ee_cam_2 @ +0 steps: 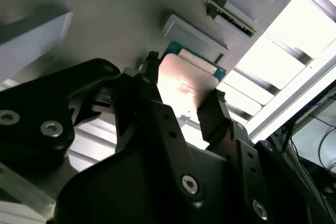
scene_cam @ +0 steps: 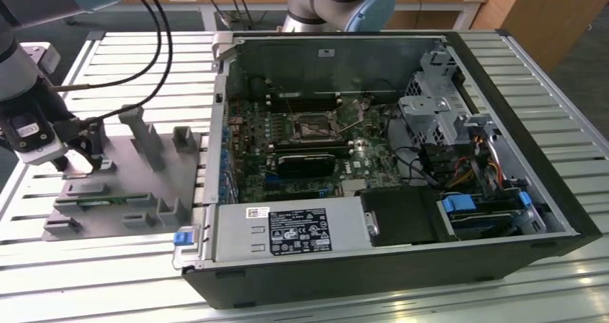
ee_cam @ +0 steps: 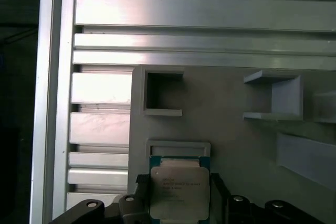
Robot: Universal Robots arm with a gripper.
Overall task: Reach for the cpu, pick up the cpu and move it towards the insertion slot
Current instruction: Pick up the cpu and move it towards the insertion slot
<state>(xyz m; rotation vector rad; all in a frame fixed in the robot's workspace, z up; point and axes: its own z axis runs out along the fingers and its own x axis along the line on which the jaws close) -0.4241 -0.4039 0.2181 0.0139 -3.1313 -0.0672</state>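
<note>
Fingers (ee_cam_2: 210, 114) of the gripper (ee_cam_2: 184, 76) press against two opposite edges of the cpu (ee_cam: 179, 192), clamping it between them, flat over the grey fixture plate (ee_cam: 236, 145).

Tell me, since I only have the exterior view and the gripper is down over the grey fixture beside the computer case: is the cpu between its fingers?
Observer: Yes. In the second wrist view the gripper has its fingers against two opposite edges of the cpu.
Operator: Which side of the chip faces the camera?
Observer: The silvery metal top, seen in the first wrist view, with a thin green rim around it.
Operator: Is it clear of its holder?
Observer: I cannot tell its height. The first wrist view shows it right next to a small grey frame on the fixture plate.
</note>
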